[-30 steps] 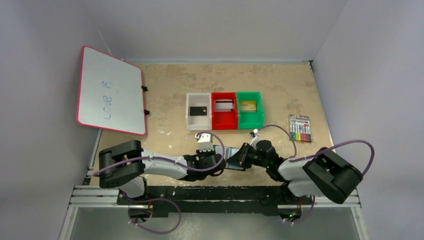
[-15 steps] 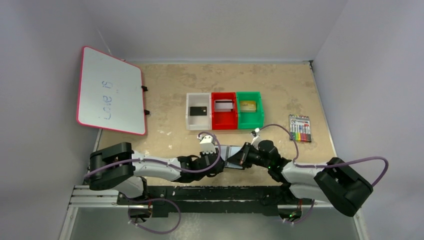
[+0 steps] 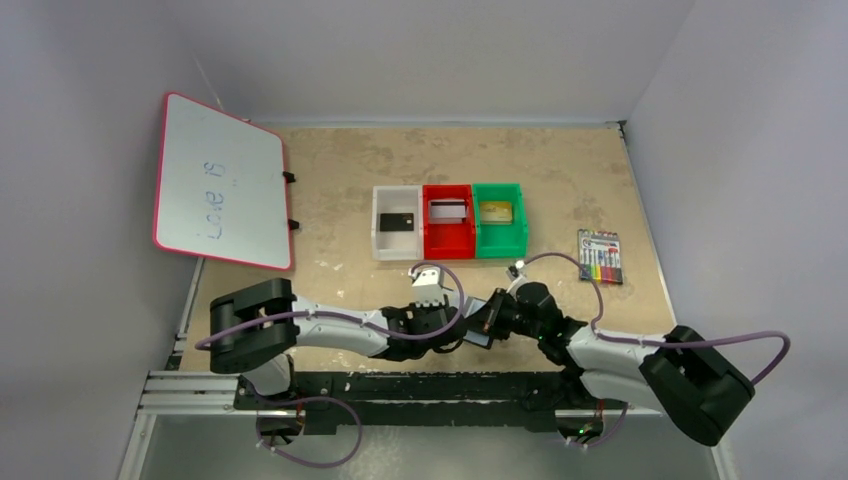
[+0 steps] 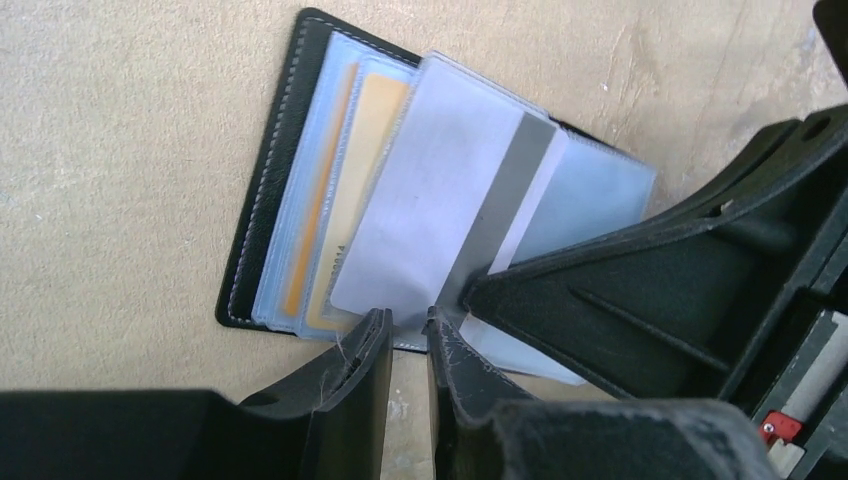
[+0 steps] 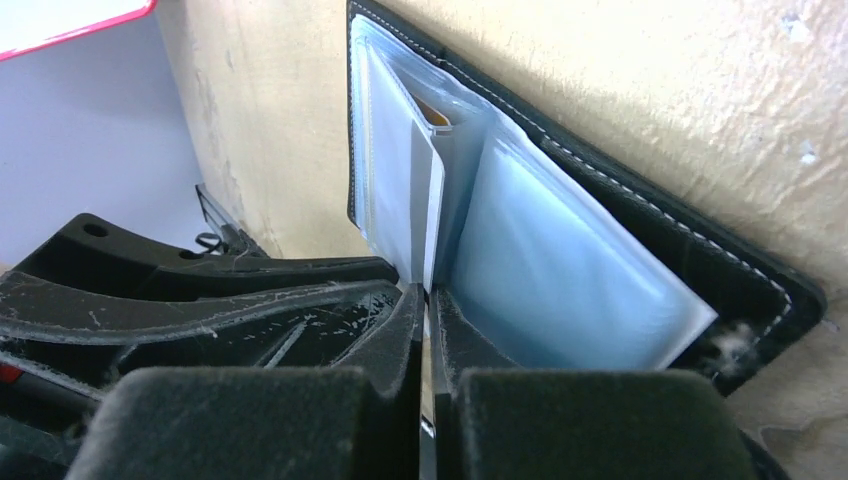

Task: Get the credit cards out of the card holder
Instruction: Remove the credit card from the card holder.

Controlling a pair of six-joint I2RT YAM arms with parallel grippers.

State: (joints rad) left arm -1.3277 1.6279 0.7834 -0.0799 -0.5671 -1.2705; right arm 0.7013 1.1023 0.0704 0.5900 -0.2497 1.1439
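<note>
The card holder (image 3: 478,324) lies open on the table between my two grippers, black outside (image 4: 262,220) with clear blue-grey sleeves. A silver-grey card with a dark stripe (image 4: 440,215) and a gold-tan card (image 4: 352,200) sit in its fanned sleeves. My left gripper (image 4: 408,335) stands at the sleeves' near edge, jaws a narrow gap apart with bare table showing between them. My right gripper (image 5: 428,300) is shut on the thin edge of one clear sleeve of the card holder (image 5: 570,270). In the top view, the left gripper (image 3: 452,325) and right gripper (image 3: 488,318) meet at the holder.
Behind the holder stand a white bin (image 3: 383,245) holding a black card, a red bin (image 3: 448,243) holding a silver card and a green bin (image 3: 498,240) holding a gold card. A marker pack (image 3: 599,257) lies at right. A whiteboard (image 3: 222,182) leans at the far left.
My left gripper has parted its jaws slightly and shifted right. My right gripper has closed on a sleeve. The holder has moved a little to the right.
</note>
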